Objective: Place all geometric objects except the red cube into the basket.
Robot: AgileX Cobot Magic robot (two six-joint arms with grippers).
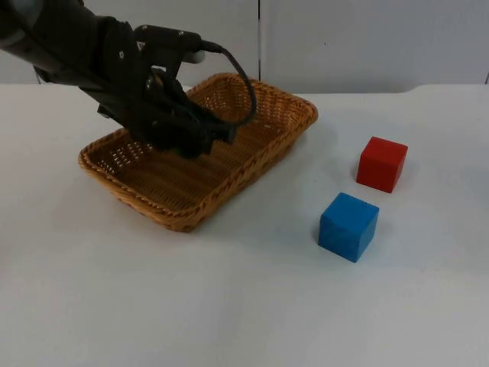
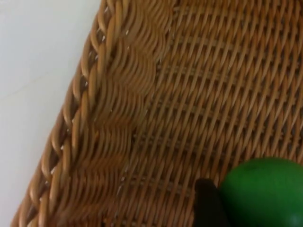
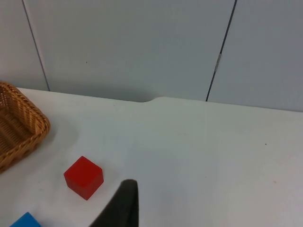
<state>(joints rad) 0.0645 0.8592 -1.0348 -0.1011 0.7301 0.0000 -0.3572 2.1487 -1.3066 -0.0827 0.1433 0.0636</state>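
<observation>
1. In the top view the woven basket sits on the white tabletop at the upper left of the frame, its long side running diagonally from lower left to upper right.
2. The left gripper hangs over the middle of the basket, reached in from the upper left corner, low above the woven floor.
3. The left wrist view shows a green rounded object pressed against a black fingertip, with the basket's floor and braided rim behind it; the left gripper is clamped on this green rounded object.
4. The blue cube stands on the tabletop at the lower right of centre in the top view, well apart from the basket.
5. The red cube stands right of centre, up and to the right of the blue cube, near it but not touching.
6. The right wrist view takes in the red cube, a corner of the blue cube, one end of the basket and the grey partition wall.
7. The right arm waits away from the objects; one black fingertip of the right gripper shows in the right wrist view, and I cannot tell whether that gripper is open or closed.
</observation>
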